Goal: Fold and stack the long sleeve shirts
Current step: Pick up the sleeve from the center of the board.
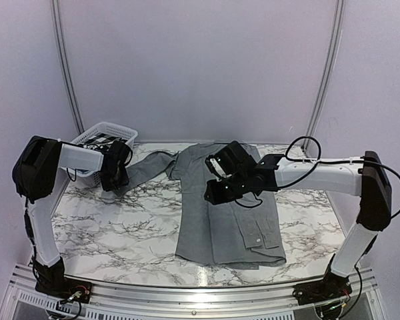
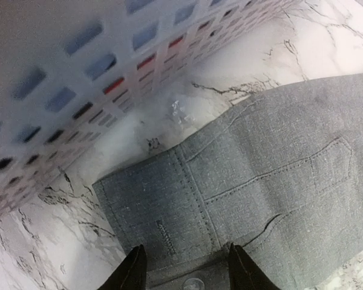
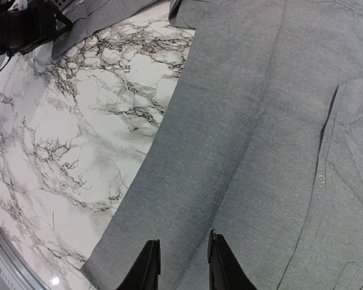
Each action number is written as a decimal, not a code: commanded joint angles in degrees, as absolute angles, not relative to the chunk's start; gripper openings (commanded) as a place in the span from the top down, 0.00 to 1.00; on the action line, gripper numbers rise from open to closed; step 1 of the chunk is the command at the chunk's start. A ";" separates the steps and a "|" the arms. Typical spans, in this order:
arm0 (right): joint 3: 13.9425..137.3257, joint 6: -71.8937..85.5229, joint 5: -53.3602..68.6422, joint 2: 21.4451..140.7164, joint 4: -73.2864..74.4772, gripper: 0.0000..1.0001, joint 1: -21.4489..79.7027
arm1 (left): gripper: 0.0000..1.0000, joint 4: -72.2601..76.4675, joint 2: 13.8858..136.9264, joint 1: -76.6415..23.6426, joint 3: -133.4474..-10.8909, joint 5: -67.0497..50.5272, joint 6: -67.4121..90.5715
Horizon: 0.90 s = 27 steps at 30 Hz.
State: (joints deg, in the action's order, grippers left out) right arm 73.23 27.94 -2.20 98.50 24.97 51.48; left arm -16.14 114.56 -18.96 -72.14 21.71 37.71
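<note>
Spreading across the marble counter (image 1: 113,227), one grey long sleeve shirt (image 1: 213,227) lay flat, its collar toward the far edge and its hem toward the arms. By my reading the fold had only begun. The body was not yet doubled over, and no folded pile showed anywhere on the counter, so the stacking was wholly left to do.

A white basket (image 1: 105,128) stood at the far left corner with something dark and striped inside. Whether that was another shirt could not be told.

The sleeve on the right arm's side (image 1: 259,223) was already laid over the body, running down toward the hem. The other sleeve (image 1: 147,167) was stretched out toward the basket, unfolded. Bringing it in looked like the step in hand.

The right tool (image 1: 211,193) hung over the upper body of the shirt. In its wrist view the right tool's fingers stood a little apart, with cloth below them and nothing between them.

The left tool (image 1: 113,181) was down at the end of the outstretched sleeve, just beside the basket. Its fingers (image 2: 133,273) stood apart on either side of the cuff (image 2: 169,211), with the cuff's edge between them and not visibly pinched.
</note>
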 commanded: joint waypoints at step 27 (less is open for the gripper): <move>74.47 26.11 -7.02 99.23 27.03 0.76 52.03 | 0.91 -17.07 114.12 -24.78 -65.11 24.87 41.88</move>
State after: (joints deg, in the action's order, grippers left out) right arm 73.23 26.70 -5.72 99.22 26.22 51.51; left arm -14.24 111.61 -24.36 -65.84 25.63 41.80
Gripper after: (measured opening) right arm 0.238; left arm 0.160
